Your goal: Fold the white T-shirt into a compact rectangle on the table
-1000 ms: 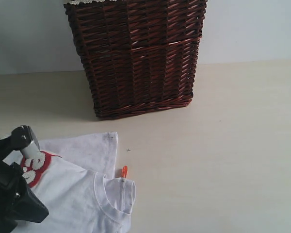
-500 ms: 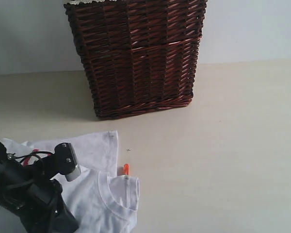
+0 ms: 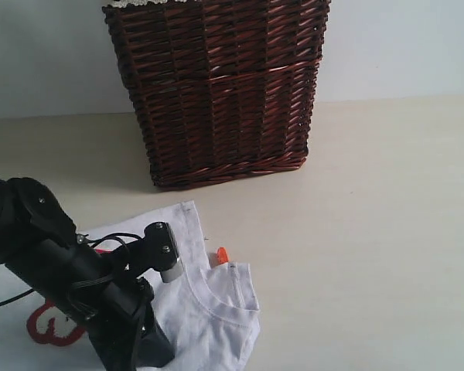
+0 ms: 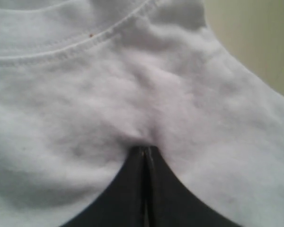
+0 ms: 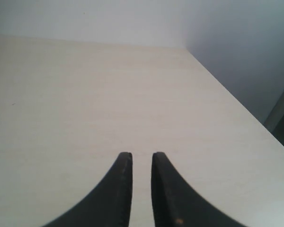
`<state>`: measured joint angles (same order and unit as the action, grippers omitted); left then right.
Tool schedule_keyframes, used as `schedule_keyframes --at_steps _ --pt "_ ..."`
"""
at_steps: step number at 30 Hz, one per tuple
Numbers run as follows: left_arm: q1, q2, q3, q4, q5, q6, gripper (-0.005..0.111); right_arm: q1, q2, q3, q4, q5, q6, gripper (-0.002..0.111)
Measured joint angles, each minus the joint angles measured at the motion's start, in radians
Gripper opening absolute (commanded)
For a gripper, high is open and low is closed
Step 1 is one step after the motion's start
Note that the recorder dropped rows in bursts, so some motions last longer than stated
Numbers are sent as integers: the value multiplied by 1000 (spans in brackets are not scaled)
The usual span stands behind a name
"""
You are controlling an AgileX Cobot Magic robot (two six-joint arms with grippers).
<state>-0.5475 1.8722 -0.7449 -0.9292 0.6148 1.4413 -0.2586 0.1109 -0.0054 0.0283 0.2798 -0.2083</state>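
On white T-shirt (image 3: 210,317), red band (image 3: 37,323): white letters mostly hidden, illegible, perhaps W; nothing else readable

We note soft, even, bright light; faint shadow left of basket (image 3: 216,93) on tabletop (image 3: 387,232). Left wrist view blurred close-up, white T-shirt (image 4: 132,85) weave smeared.

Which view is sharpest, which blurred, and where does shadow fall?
Exterior view: sharpest, crisp wicker basket weave, soft shadow on the table left of it. Left wrist view: blurred close-up of the white T-shirt. Right wrist view: even light, right gripper near-black, soft-edged.
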Motion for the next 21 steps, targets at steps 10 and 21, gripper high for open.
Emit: schedule_keyframes --at_steps 10,21 --pt "-10 -19 -13 90 -27 -90 0 0 0 0 0 -2 0 17" --pt "209 -113 3 167 -255 -216 0 0 0 0 0 -2 0 17"
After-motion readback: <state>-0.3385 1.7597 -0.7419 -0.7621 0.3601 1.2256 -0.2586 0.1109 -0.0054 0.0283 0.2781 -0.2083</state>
